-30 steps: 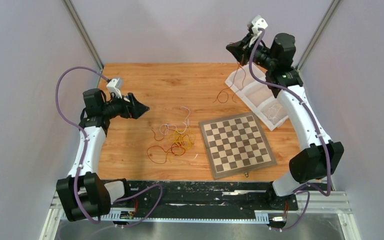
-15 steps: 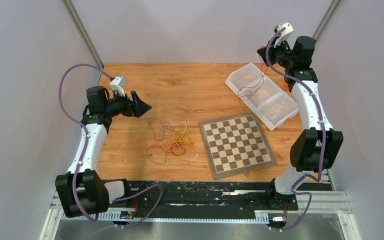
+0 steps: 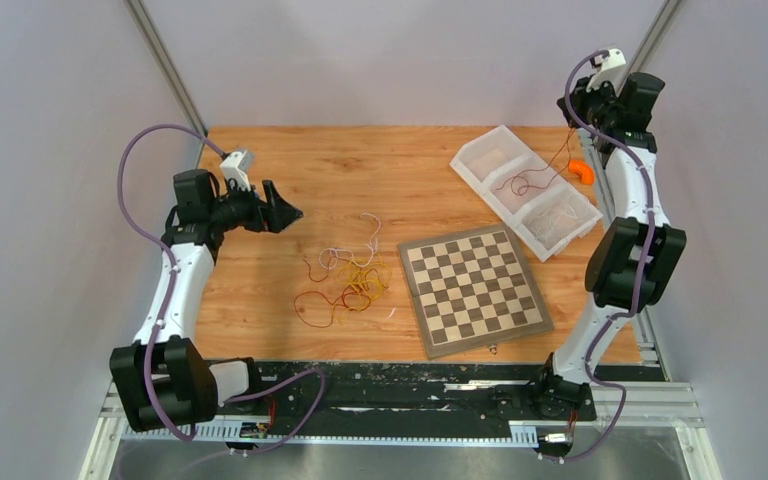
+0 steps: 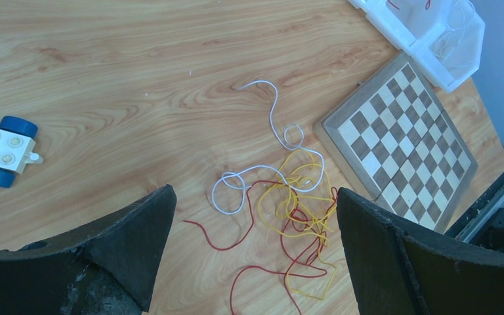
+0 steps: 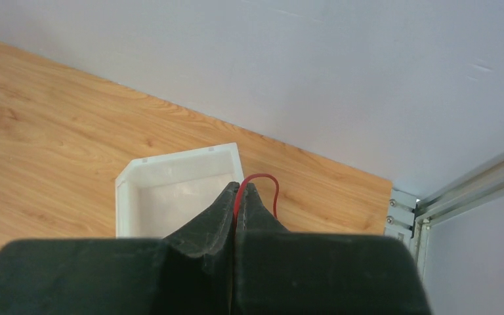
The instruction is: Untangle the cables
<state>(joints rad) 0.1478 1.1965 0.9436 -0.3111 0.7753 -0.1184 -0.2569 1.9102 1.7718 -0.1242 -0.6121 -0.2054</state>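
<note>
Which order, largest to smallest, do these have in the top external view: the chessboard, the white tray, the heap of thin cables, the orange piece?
1. chessboard
2. white tray
3. heap of thin cables
4. orange piece, clearly smallest

Table (image 3: pixel 360 160): light wood-grain top, filling the middle.
Back wall (image 3: pixel 390 60): plain, pale grey-lilac.
Side walls (image 3: pixel 40 200): same colour, closing in left and right.
Posts (image 3: pixel 170 70): slim metal, in both back corners.
Rail (image 3: pixel 675 408): aluminium, along the near edge.
Light: soft and even.
</note>
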